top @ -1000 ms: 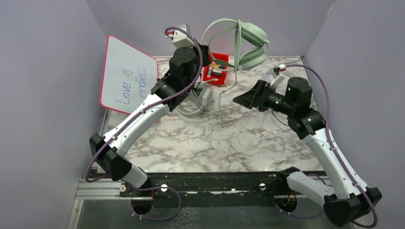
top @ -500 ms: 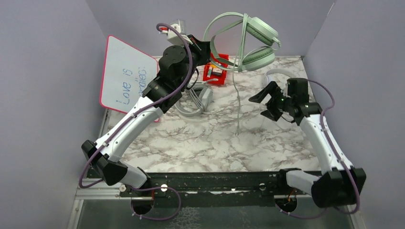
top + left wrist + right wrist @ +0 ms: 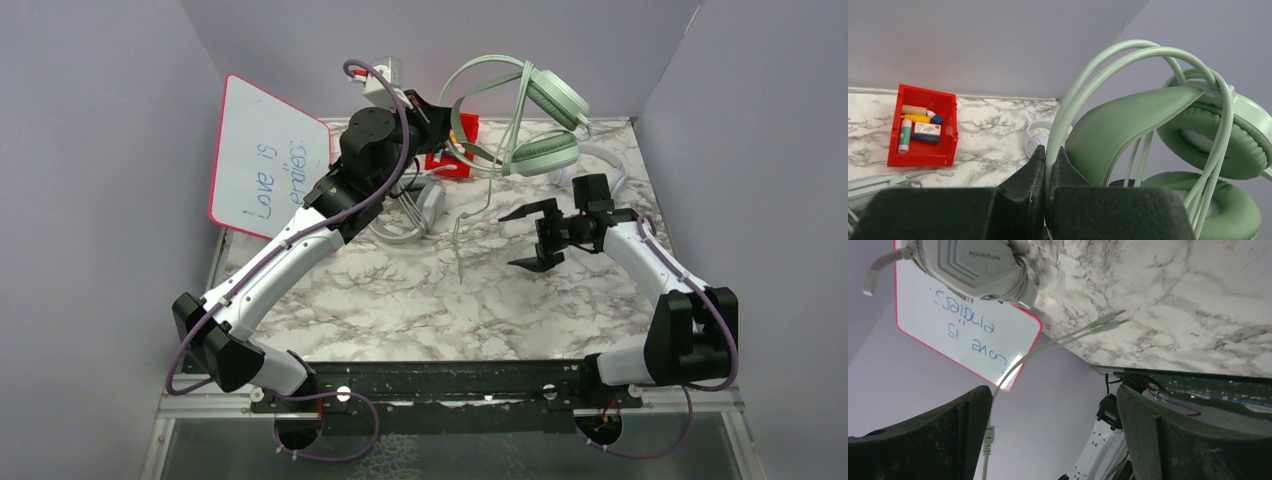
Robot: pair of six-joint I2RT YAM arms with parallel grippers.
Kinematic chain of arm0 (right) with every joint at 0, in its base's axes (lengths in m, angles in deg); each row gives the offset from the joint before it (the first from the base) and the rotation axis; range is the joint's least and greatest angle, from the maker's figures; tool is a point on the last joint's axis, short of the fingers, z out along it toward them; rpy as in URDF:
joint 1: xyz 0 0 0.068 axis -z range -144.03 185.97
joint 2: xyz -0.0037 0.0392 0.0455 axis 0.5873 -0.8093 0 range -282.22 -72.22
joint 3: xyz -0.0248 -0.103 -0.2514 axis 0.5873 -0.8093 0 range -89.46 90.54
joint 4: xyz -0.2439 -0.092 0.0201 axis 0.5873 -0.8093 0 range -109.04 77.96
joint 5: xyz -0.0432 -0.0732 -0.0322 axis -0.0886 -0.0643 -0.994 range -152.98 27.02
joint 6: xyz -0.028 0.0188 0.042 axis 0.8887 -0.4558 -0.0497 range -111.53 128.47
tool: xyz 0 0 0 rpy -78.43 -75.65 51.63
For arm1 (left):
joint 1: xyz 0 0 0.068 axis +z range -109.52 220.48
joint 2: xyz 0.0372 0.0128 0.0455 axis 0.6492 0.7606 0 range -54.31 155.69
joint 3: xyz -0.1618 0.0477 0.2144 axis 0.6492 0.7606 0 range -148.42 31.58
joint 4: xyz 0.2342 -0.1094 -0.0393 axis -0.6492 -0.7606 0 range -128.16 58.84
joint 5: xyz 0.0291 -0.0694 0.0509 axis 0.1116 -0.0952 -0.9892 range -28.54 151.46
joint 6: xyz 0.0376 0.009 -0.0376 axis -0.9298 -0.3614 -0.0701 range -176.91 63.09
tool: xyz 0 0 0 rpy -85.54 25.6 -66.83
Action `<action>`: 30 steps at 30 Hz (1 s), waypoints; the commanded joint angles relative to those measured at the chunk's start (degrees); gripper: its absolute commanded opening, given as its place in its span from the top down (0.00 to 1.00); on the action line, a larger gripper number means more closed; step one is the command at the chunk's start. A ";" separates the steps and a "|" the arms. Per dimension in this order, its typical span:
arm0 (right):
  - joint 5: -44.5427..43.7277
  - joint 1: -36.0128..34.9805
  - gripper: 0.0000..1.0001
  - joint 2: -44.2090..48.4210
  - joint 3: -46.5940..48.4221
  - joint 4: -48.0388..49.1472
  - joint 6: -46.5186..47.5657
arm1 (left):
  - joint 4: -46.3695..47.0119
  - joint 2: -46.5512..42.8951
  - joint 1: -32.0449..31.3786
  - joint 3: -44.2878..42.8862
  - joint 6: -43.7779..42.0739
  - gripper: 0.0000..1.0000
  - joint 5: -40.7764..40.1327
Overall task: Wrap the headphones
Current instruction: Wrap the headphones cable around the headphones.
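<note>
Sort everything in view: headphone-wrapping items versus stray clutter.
Job: mint-green headset, pinched by the left gripper; its dangling cable; grey-white headset; small white headset; open right gripper.
Lying about: red bin; whiteboard.

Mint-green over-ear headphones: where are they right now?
Top view, rear centre: the mint-green headphones hang from the shut left tool, right of the red plastic bin, cable dangling beside the open right tool.

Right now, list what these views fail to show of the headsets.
Grey-white headset: top view, partly under the left arm; right wrist view, cut off at the top edge.
Small white headset: top view, partly behind the mint-green headset.
Left hand grip: left wrist view, covered by its fingers.
</note>
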 commanded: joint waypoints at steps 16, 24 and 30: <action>2.28 -12.92 0.26 -2.95 -6.85 16.49 -27.50 | 11.69 -4.73 -0.12 4.03 3.49 1.00 5.76; -0.48 -13.00 0.68 -1.71 -13.03 28.73 -31.76 | 10.95 -6.53 -0.14 3.09 4.53 1.00 7.47; 0.29 -13.00 0.53 -4.53 -13.65 32.35 -30.48 | 9.93 -8.36 -0.12 1.91 4.16 1.00 7.65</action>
